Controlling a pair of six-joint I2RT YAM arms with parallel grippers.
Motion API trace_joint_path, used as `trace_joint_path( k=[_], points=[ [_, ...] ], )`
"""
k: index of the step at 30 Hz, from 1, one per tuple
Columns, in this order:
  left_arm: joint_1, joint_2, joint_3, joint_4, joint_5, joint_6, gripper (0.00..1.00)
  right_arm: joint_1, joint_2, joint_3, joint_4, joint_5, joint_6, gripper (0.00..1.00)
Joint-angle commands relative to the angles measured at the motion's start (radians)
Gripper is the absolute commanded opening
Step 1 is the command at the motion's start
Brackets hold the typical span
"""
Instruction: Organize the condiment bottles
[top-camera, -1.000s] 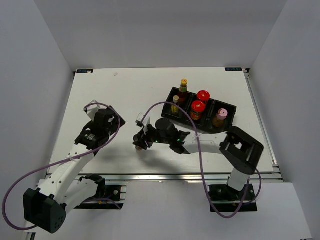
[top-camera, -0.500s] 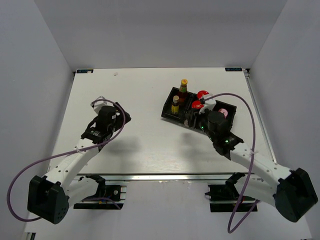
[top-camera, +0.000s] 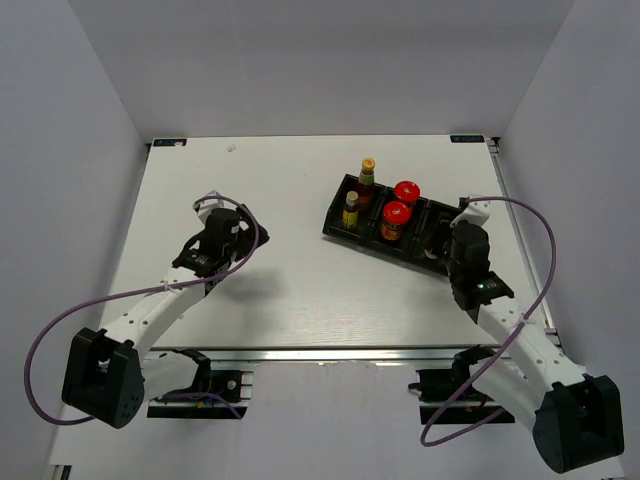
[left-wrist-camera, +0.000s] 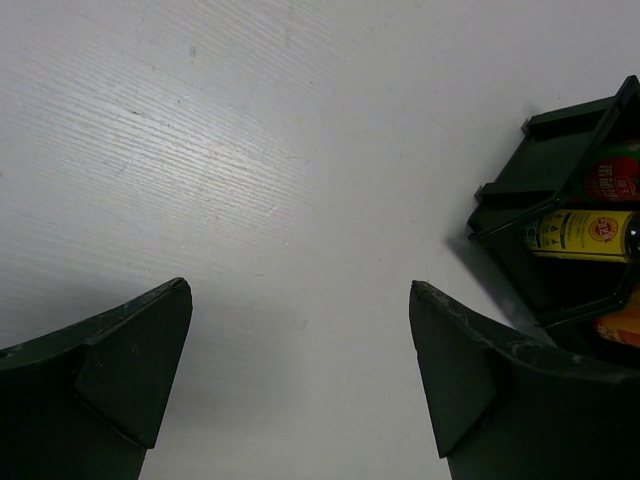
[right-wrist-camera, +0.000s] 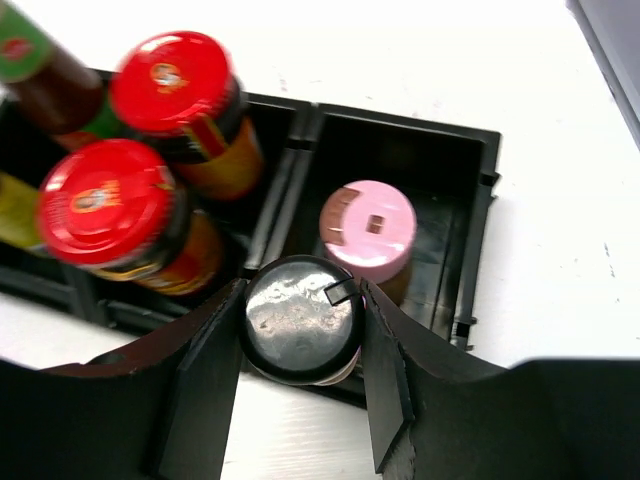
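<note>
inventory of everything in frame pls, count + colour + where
table: 1, white, under everything
tray: 1, black, compartmented, right of table centre
yellow-capped bottles: 2, tray's left-end compartment
red-lidded jars: 2, dark, tray's middle compartment
pink-capped bottle: 1, pale, tray's right-end compartment
dark-capped jar: 1, at the near edge of that compartment, beside the pink one
cables: 2, purple, one per arm
left gripper: open, over bare table left of the tray
right gripper: shut on the dark-capped jar
</note>
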Motion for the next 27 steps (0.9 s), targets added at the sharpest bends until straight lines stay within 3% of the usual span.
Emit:
trace_joint_path(
  k=[1, 8, 17, 21, 25, 26, 27],
  points=[
    [0.005, -0.020, 0.008, 0.028, 0.009, 0.012, 0.98, -0.046, 0.036, -0.013, 0.093, -0.010, 0.019, 0.19],
    [0.003, -0.018, 0.002, 0.029, 0.008, 0.014, 0.98, -0.069, 0.170, -0.061, 0.308, -0.002, -0.036, 0.18],
    [0.005, -0.014, -0.003, 0.038, 0.008, 0.019, 0.98, -0.099, 0.256, -0.070, 0.357, 0.018, -0.036, 0.18],
    [0.005, -0.008, 0.000, 0.041, 0.012, 0.023, 0.98, -0.103, 0.231, -0.094, 0.345, 0.009, -0.010, 0.23],
    [0.005, -0.006, -0.001, 0.043, 0.015, 0.022, 0.98, -0.102, 0.210, -0.098, 0.296, 0.009, 0.016, 0.46],
    [0.005, -0.006, -0.003, 0.040, 0.015, 0.022, 0.98, -0.103, 0.201, -0.095, 0.271, 0.007, 0.019, 0.60],
    [0.005, -0.007, -0.001, 0.040, 0.017, 0.022, 0.98, -0.103, 0.193, -0.093, 0.259, 0.006, 0.022, 0.67]
  ],
)
